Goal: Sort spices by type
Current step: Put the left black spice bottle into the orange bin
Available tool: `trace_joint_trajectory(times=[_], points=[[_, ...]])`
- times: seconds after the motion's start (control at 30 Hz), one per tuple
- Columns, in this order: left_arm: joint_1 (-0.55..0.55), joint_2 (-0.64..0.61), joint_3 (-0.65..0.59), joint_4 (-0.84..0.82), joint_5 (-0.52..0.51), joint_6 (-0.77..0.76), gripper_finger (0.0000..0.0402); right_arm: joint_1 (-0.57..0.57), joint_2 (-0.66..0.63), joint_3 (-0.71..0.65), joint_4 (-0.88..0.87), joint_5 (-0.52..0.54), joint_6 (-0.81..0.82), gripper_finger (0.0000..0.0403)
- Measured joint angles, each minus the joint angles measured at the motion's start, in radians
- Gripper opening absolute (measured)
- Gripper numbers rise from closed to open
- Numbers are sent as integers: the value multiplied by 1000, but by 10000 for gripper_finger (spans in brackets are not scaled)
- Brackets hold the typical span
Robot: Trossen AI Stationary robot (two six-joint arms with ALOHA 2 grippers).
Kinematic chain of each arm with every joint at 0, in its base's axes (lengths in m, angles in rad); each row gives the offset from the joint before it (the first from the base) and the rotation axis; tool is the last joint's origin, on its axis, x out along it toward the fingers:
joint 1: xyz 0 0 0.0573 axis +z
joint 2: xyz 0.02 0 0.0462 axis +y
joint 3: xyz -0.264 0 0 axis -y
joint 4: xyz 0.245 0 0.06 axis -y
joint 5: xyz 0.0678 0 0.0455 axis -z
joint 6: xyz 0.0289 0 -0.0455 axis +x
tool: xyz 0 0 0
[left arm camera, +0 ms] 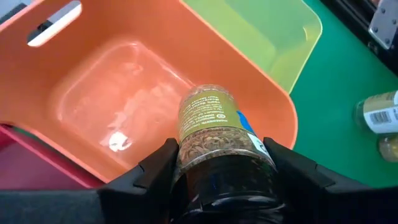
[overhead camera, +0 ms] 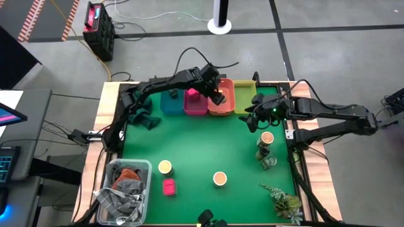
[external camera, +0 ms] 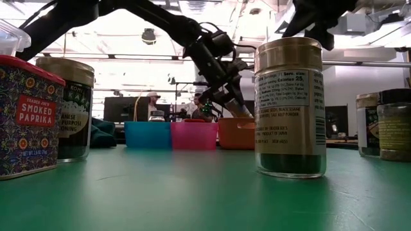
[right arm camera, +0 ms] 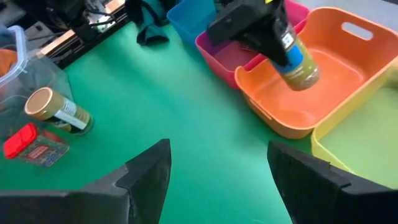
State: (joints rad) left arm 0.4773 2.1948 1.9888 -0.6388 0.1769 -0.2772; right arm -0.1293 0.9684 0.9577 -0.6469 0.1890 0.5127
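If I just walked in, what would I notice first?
Probably the left gripper holding a spice jar tilted over the empty orange bin. It sits in a bright row with the blue bin, pink bin and yellow-green bin at the table's far edge.

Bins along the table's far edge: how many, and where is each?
4, side by side in a row: blue bin nearest the left arm's side, then pink bin, orange bin, and yellow-green bin nearest the right arm. None appears hidden.

Four bins, six spice jars, one pink box, one plant sprig.
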Motion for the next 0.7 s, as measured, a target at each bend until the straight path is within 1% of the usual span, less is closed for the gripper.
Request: trace_joint_trajectory(times=[0.37, 0.7], points=[[-8, 0, 0, -124, -6, 57, 201, -11, 0, 0, 21, 0, -17, 291], [-41, 0, 0, -112, -5, 57, 201, 3, 0, 0, 59, 0, 1, 291]])
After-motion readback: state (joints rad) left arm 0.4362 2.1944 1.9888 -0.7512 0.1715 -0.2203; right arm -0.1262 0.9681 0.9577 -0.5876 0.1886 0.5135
